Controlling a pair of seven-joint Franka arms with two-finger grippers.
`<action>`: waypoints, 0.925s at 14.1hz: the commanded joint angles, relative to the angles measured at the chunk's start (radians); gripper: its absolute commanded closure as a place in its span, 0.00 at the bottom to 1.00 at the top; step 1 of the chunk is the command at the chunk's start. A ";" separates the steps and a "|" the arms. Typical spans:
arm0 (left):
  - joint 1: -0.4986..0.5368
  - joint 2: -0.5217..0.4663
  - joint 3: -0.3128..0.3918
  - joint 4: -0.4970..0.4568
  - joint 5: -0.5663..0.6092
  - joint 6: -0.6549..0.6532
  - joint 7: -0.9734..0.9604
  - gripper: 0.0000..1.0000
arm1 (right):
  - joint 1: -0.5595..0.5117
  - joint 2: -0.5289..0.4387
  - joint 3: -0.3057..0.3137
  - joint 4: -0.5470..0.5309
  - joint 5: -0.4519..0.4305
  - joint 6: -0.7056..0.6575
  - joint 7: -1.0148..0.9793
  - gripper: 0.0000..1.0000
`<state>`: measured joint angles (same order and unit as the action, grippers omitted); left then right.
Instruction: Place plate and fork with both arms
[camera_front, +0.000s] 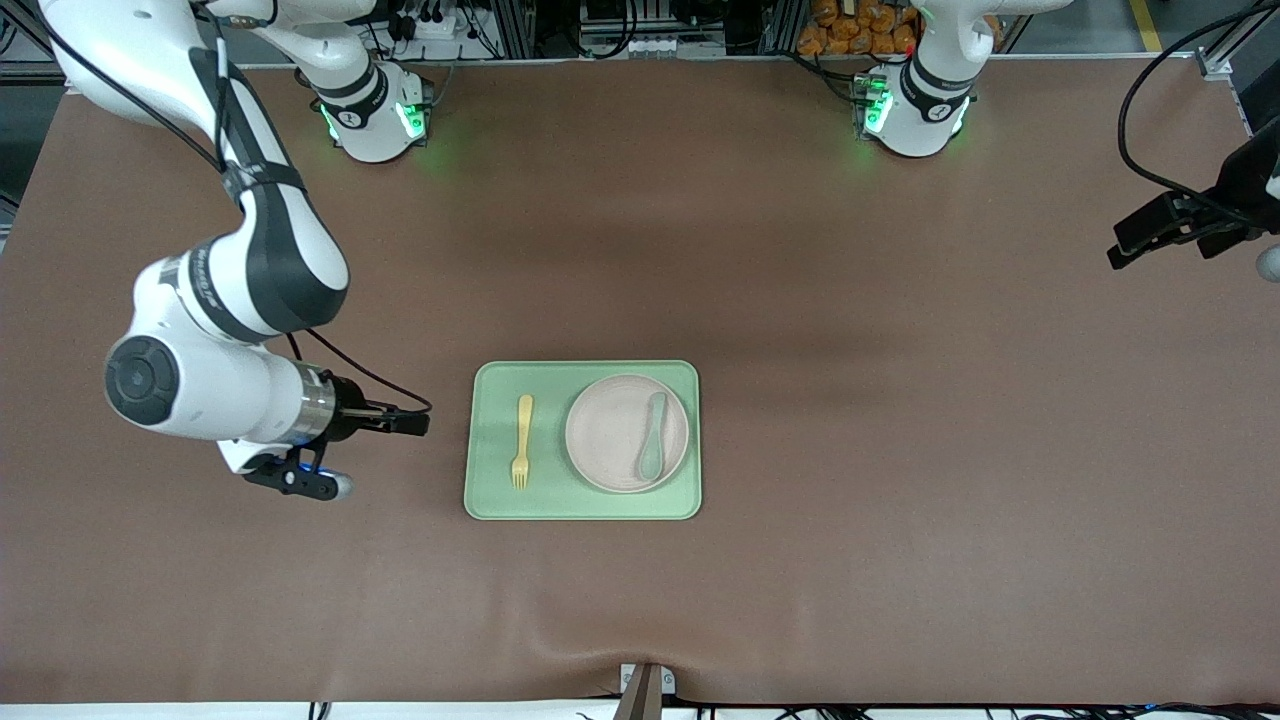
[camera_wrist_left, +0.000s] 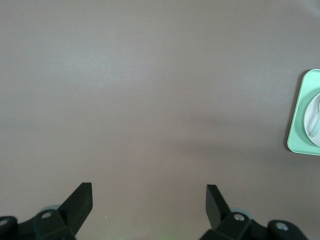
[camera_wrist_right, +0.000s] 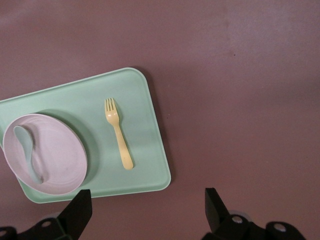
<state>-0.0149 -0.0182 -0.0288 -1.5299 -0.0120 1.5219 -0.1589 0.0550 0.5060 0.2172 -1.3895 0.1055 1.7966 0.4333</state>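
The pale pink plate (camera_front: 626, 433) sits on the light-green tray (camera_front: 583, 502) with a grey-green spoon (camera_front: 653, 434) lying in it. The pale-yellow fork (camera_front: 522, 439) lies on the tray beside the plate, toward the right arm's end. My right gripper (camera_front: 412, 424) is open and empty over the bare table just off the tray's edge near the fork. Its wrist view shows the fork (camera_wrist_right: 119, 132), plate (camera_wrist_right: 50, 155) and tray (camera_wrist_right: 145, 145). My left gripper (camera_front: 1135, 243) is open and empty over the table's left-arm end, away from the tray; its wrist view shows a tray corner (camera_wrist_left: 304, 125).
The brown table mat (camera_front: 900, 450) lies flat around the tray. A small bracket (camera_front: 645, 685) sits at the table's edge nearest the front camera. Cables and equipment stand along the edge by the arm bases.
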 joint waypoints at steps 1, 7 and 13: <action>0.004 -0.049 -0.014 -0.039 0.014 -0.008 0.022 0.00 | -0.029 -0.101 0.028 -0.025 -0.052 -0.049 -0.005 0.00; 0.004 -0.072 -0.034 -0.081 0.014 0.003 0.022 0.00 | -0.044 -0.389 0.017 -0.162 -0.058 -0.132 -0.011 0.00; 0.009 -0.075 -0.034 -0.081 0.014 0.003 0.022 0.00 | -0.047 -0.650 0.011 -0.370 -0.056 -0.117 -0.120 0.00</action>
<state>-0.0134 -0.0591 -0.0572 -1.5788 -0.0118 1.5144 -0.1541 0.0311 -0.0484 0.2218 -1.6606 0.0573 1.6478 0.3943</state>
